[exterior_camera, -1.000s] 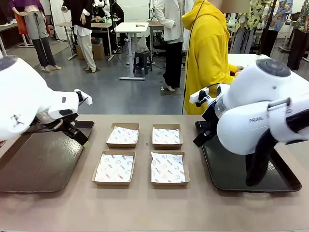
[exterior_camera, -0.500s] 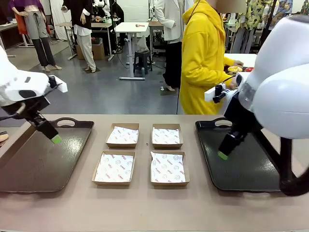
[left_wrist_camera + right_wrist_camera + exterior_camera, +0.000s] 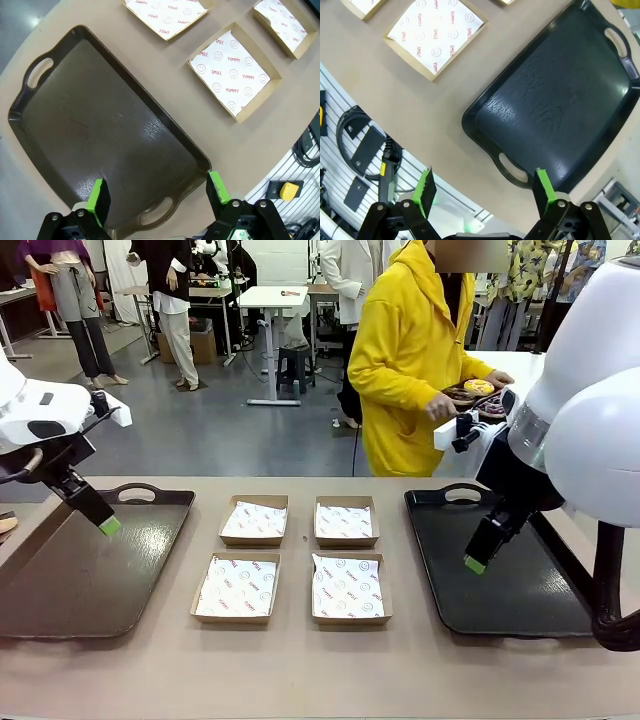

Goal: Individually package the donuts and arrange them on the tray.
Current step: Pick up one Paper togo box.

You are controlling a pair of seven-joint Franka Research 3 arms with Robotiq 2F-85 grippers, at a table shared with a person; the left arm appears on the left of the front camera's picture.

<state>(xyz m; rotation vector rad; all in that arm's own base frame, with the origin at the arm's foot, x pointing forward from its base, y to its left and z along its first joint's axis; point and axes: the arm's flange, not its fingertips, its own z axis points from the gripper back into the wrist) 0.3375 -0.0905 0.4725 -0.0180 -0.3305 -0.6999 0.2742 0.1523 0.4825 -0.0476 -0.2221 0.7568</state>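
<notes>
At the far side, a person in a yellow hoodie holds a dark plate (image 3: 487, 408) carrying the donuts: a yellow one (image 3: 479, 387) and a chocolate one (image 3: 460, 395) are clear, the others are partly hidden behind my right arm. My left gripper (image 3: 103, 523) hangs open above the brown tray (image 3: 90, 580), and its green pads (image 3: 98, 199) have nothing between them. Above the black tray (image 3: 520, 590) my right gripper (image 3: 477, 560) is also open and empty. In the wrist views the left gripper (image 3: 157, 194) looks down on the brown tray (image 3: 90, 125) and the right gripper (image 3: 484, 189) on the black tray (image 3: 560, 95).
Four open cardboard boxes lined with printed paper sit in a two-by-two block mid-table: back left (image 3: 254, 519), back right (image 3: 345, 521), front left (image 3: 237, 588), front right (image 3: 348, 589). Cables and a wall rack lie beyond the table's near edge (image 3: 365, 145).
Both arms have lifted and drawn outward, the left toward the left edge and the right up over the black tray. The person has turned toward the table with the plate of donuts.
</notes>
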